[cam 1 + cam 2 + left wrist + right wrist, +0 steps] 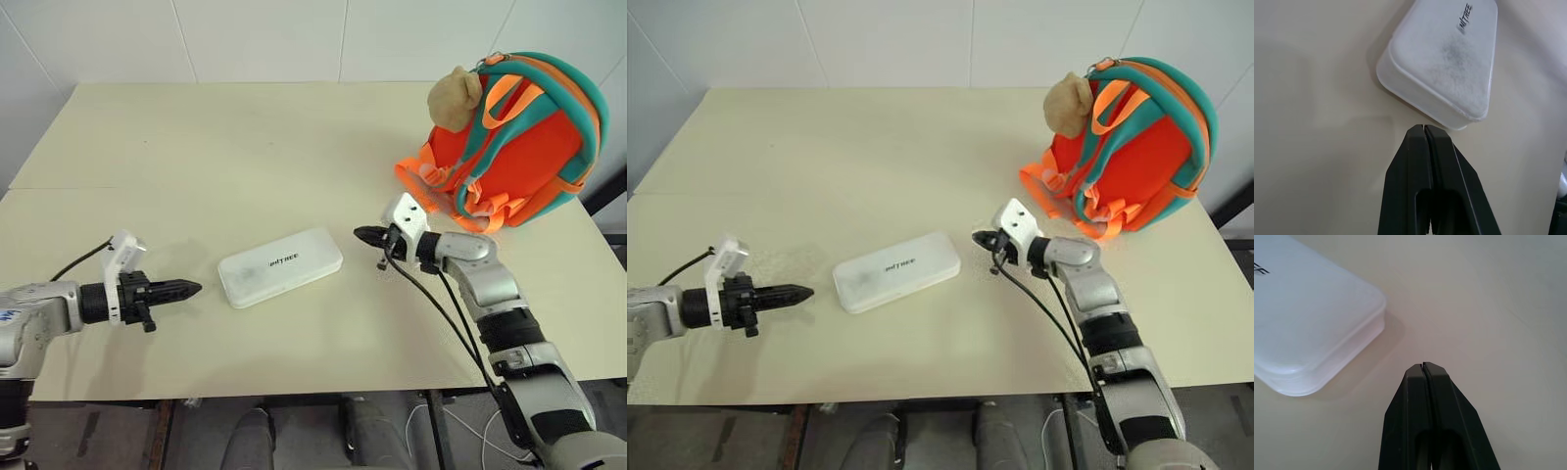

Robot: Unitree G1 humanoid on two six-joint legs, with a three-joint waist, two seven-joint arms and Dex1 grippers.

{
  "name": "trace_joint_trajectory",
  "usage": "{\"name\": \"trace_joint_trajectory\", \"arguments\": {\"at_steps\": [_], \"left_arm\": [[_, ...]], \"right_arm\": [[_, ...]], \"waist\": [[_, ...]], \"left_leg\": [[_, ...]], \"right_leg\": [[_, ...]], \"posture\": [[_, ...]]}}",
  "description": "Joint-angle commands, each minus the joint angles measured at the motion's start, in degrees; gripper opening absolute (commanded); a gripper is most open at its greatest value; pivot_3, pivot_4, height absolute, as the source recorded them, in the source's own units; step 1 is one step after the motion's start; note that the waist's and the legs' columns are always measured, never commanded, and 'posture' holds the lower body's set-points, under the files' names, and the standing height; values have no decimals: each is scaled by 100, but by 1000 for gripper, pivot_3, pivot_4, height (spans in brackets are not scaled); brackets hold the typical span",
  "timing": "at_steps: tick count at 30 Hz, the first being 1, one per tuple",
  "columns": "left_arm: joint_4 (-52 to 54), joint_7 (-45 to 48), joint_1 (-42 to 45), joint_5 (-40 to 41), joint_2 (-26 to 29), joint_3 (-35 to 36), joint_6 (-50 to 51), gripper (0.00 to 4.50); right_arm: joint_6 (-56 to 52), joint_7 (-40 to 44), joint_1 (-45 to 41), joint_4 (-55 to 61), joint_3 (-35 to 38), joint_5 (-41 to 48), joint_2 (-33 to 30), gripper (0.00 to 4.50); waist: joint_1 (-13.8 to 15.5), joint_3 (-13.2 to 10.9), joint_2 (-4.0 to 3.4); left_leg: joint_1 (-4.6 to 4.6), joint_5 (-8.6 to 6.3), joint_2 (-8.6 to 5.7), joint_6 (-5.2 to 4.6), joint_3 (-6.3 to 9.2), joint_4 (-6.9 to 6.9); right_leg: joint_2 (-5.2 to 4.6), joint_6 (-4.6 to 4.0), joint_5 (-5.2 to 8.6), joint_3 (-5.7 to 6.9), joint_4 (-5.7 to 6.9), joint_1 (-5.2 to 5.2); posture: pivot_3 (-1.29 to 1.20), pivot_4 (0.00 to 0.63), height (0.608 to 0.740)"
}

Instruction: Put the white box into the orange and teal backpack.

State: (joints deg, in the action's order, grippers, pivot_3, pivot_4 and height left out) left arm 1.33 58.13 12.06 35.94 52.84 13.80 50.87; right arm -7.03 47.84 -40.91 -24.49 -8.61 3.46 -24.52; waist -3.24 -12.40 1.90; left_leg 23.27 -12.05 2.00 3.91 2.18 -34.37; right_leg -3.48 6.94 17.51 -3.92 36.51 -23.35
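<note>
Looks like a plain test or lab room rather than a home. Bare cream tabletop made of two boards butted together, pushed up against a wall of large white panels with thin seams. Loose black cables hanging off the near edge, grey floor below.

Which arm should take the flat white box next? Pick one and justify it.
Likely right: the right gripper, shut, hovers between the flat white rectangular box and the orange and teal backpack; the left gripper lies farther from the backpack.
</note>
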Motion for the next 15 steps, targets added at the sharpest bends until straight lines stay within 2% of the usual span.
{"name": "trace_joint_trajectory", "arguments": {"at_steps": [1, 8, 15], "left_arm": [[17, -92, 56, 70, -168, -3, 7, 31], [-146, -277, 194, -63, -638, -50, -325, 31], [-230, -237, 174, -110, -708, -130, -532, 31]], "right_arm": [[220, -123, -123, -130, 22, -83, 78, 32], [141, -37, -55, 42, 20, -64, 262, 32], [-126, 421, 186, 636, -47, 203, 347, 32]], "waist": [[3, 0, 0], [-1, 0, 0], [2, 0, 0]], "left_leg": [[0, 2, 0, 1, 0, 0], [0, 5, -1, 3, 1, -10], [-1, 5, 0, 4, 1, -21]], "right_leg": [[0, 0, 0, 0, 2, -1], [0, 0, 0, -2, 16, -1], [2, 0, 0, -4, 30, -3]], "posture": [[0, 150, 740], [0, 150, 740], [0, 150, 740]]}}
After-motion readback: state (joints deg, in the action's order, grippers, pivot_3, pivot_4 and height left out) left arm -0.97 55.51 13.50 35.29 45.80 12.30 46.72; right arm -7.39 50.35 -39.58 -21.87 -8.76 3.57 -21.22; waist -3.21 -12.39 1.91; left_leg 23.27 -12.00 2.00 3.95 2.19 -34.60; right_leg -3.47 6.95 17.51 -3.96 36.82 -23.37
